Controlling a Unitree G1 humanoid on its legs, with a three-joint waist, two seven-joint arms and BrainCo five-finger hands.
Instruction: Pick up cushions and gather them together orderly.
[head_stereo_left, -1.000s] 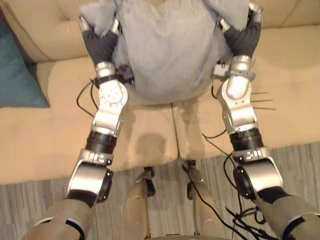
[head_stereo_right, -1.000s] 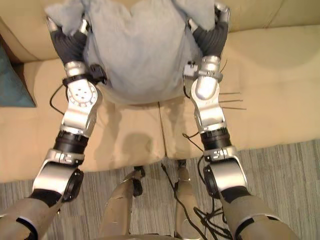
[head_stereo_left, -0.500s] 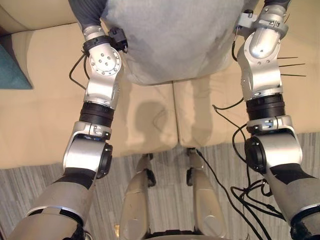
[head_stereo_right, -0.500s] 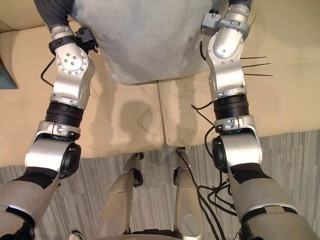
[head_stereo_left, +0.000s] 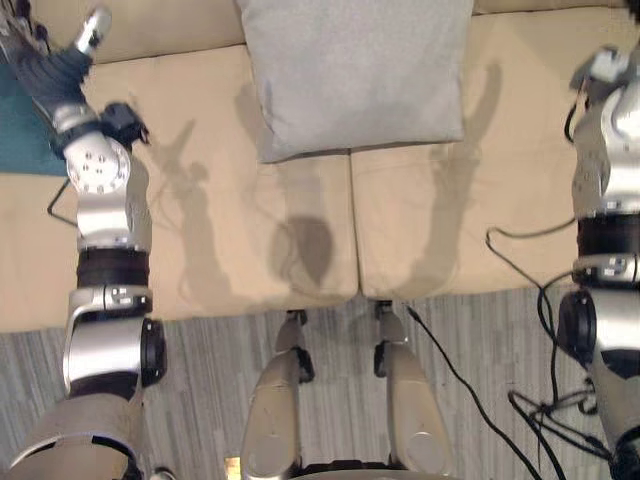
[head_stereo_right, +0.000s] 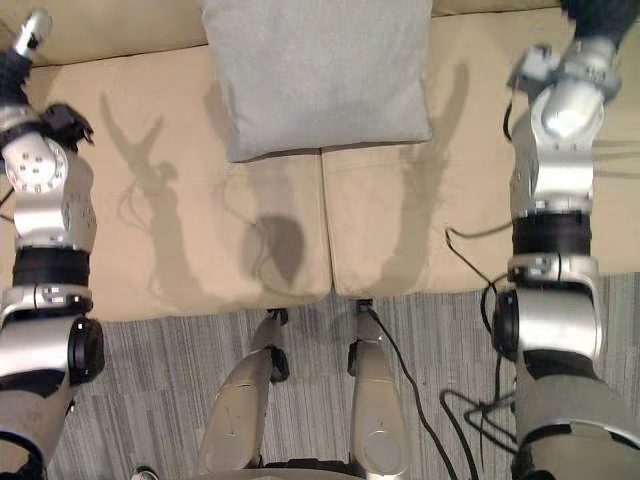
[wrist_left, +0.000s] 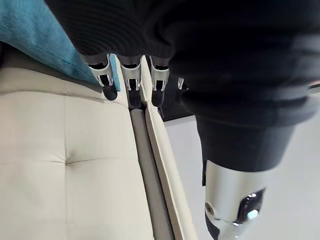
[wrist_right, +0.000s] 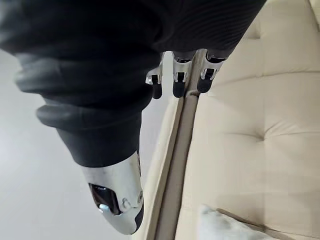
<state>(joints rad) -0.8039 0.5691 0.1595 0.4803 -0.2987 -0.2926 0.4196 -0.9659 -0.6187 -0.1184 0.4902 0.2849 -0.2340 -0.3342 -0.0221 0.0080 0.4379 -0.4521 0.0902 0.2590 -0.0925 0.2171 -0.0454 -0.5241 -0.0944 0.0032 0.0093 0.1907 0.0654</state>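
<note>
As it lies on the sofa (head_stereo_left: 200, 230) between the two hands and well apart from both, the grey cushion (head_stereo_left: 355, 70) is entered as free-standing stock, touched by neither hand. Left hand (wrist_left: 190, 60): fingers (wrist_left: 131, 85) straight and relaxed, holding nothing, raised over the seat. Right hand (wrist_right: 115, 75): likewise slack and empty, with a corner of the grey cushion showing beside its thumb. Teal cushion (wrist_left: 35, 30): second item, lying just past the left hand's fingertips on the side away from the grey one, not yet gathered to it. Handling, by judgement: both cushions look light, soft and plump, and not fragile. The woven covers are probably matte enough to resist slipping, though the filling is likely to sag and fold under a one-point pinch. Suggested hold: one hand on each opposite side edge, pressing inward at mid-height, or fingers curled round two corners. A single-hand lift would probably let the cushion droop and set down crooked, which would spoil an orderly row.
</note>
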